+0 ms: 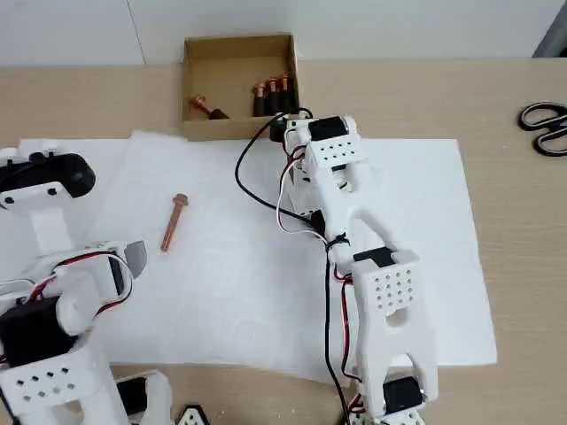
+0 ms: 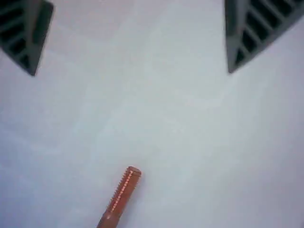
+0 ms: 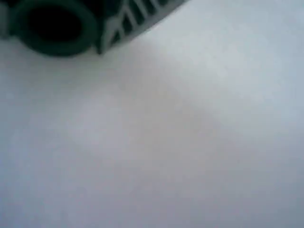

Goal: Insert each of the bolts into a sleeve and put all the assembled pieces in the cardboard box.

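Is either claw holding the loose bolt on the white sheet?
No, the bolt lies alone on the white sheet, with nothing gripping it.

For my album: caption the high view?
One bolt lies on the white sheet; assembled pieces sit in the cardboard box.

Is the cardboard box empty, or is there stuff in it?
Not empty. The cardboard box holds three sleeved bolts side by side, plus another sleeved bolt lying apart.

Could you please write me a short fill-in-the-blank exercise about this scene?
The loose bolt lies on the ____ sheet.
The assembled pieces lie inside the cardboard ____.
The left gripper is ____, holding nothing.
Off the sheet lies a pair of ____.
Missing words: white; box; open; scissors.
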{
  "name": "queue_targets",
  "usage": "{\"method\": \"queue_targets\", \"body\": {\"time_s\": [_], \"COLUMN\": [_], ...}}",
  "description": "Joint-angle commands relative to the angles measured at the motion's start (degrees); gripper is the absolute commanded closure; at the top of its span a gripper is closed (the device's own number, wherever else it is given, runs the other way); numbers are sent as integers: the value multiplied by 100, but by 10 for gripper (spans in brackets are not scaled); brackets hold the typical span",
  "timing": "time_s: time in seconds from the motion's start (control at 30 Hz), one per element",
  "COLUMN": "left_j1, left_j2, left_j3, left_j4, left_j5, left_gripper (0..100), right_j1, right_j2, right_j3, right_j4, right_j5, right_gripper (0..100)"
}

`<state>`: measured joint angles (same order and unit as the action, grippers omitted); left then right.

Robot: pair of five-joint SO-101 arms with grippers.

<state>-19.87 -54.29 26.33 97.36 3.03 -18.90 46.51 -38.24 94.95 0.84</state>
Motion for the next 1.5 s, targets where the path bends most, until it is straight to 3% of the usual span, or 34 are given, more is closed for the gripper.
{"method": "queue_targets", "body": {"time_s": [0.0, 0.23, 0.37, 0.47, 0.83, 1.17, 1.33, 1.47], "left_j1": [-9, 0, 9, 35, 1512, 1073, 1046, 1055], "left_j2": [-26, 158, 1327, 2426, 6057, 8273, 8844, 9134], "left_j3": [-180, -189, -444, -1138, -3609, -5182, -5552, -5763], "left_j4": [-18, -26, -123, -132, -18, 0, 9, -18], "left_j5": [0, -62, -281, -281, -281, -360, -501, -510], "left_gripper": [757, 757, 757, 757, 757, 761, 874, 891], "right_j1": [13, 57, 145, 277, 374, 382, 382, 382], "right_j2": [-602, -1886, -2255, -2369, -2369, -2369, -2369, -2369], "right_j3": [70, 738, 1160, 1310, 1380, 1512, 1565, 1565], "right_j4": [171, 136, 136, 136, 136, 127, 127, 127], "right_j5": [-35, -35, 703, 686, 440, 440, 440, 440], "right_gripper": [995, 995, 995, 995, 995, 995, 995, 995]}}
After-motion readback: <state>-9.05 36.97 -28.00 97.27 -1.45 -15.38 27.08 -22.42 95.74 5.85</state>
